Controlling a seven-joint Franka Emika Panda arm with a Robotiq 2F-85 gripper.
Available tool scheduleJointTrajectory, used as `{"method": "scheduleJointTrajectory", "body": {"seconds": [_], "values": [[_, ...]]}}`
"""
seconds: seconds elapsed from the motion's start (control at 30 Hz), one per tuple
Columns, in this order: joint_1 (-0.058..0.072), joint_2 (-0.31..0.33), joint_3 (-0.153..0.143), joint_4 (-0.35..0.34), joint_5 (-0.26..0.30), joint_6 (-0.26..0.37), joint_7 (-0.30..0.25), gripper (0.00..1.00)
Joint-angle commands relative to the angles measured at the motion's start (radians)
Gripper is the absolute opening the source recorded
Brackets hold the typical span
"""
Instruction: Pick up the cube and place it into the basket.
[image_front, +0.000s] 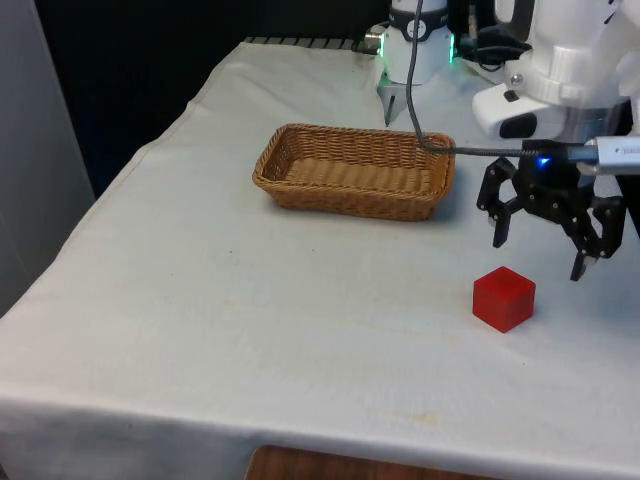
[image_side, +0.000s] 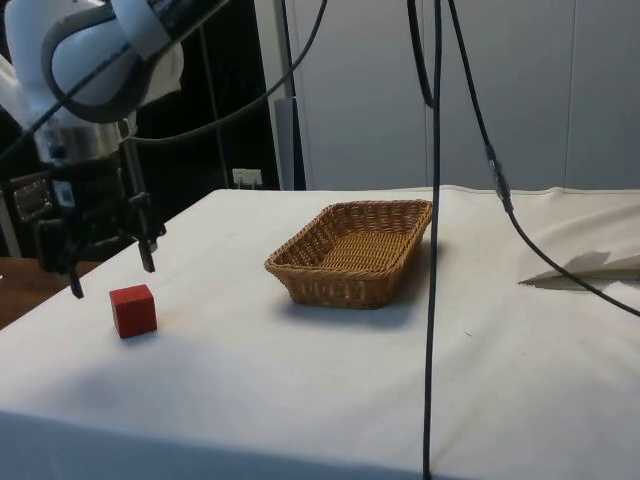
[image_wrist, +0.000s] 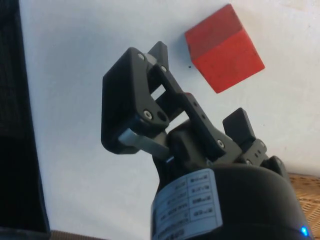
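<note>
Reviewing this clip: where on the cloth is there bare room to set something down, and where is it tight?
Bare cloth spans the near edge and the front view's left of the basket. It is tight at the front view's right, where the open gripper hangs just above the red cube.

bare cloth (image_front: 250, 330) between cube (image_front: 503, 298) and basket (image_front: 355, 170)

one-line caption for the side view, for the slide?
Open end effector hovers above the red cube on the white cloth; wicker basket sits empty nearby.
</note>
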Motion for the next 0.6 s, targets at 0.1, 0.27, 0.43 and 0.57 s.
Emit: {"method": "scheduleJointTrajectory", "body": {"seconds": [0.1, 0.27, 0.43, 0.57], "values": [[-0.007, 0.013, -0.001, -0.001, 0.001, 0.012, 0.000, 1.00], [-0.027, 0.031, 0.003, -0.004, 0.012, 0.038, -0.014, 1.00], [-0.036, 0.044, -0.007, -0.001, 0.008, 0.036, -0.020, 1.00], [-0.056, 0.058, -0.004, -0.002, 0.024, 0.058, -0.043, 1.00]]}}
